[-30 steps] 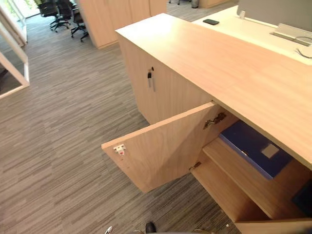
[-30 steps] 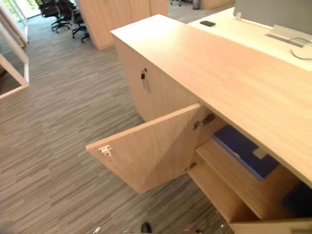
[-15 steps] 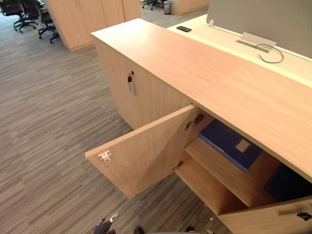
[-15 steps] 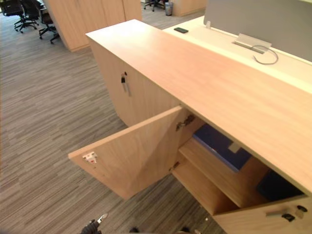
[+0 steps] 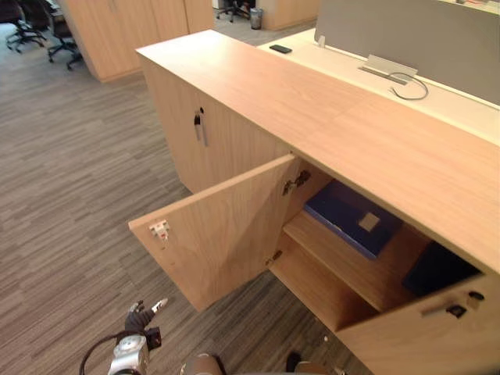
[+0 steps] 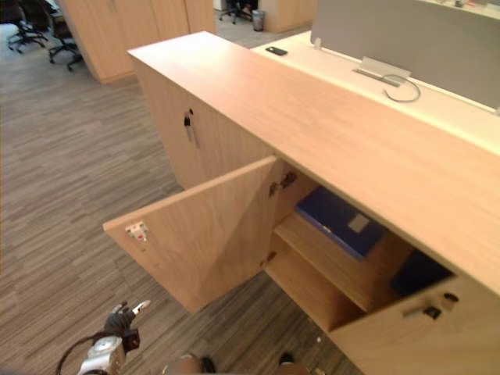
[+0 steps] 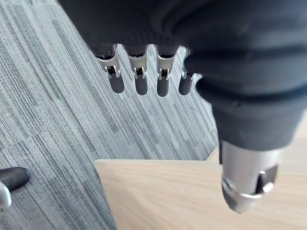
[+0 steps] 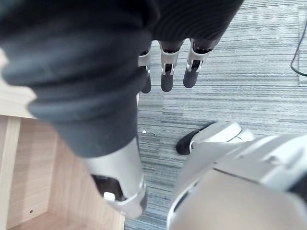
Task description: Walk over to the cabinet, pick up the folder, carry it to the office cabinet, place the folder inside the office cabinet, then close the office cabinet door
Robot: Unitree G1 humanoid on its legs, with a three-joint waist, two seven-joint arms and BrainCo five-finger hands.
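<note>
Folder (image 5: 351, 221) flat on shelf (image 5: 337, 259), 3 o'clock: likely stiff, light, slick; pinch front edge. Left hand (image 7: 140, 82), right hand (image 8: 166, 77) slack, empty.

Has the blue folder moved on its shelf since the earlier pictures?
No. The blue folder lies on the same shelf, just right of the door hinge; only the camera shifted.

The left hand (image 7: 139, 76) and the right hand (image 8: 168, 74) are held low, with fingers extended straight and thumbs set apart.
</note>
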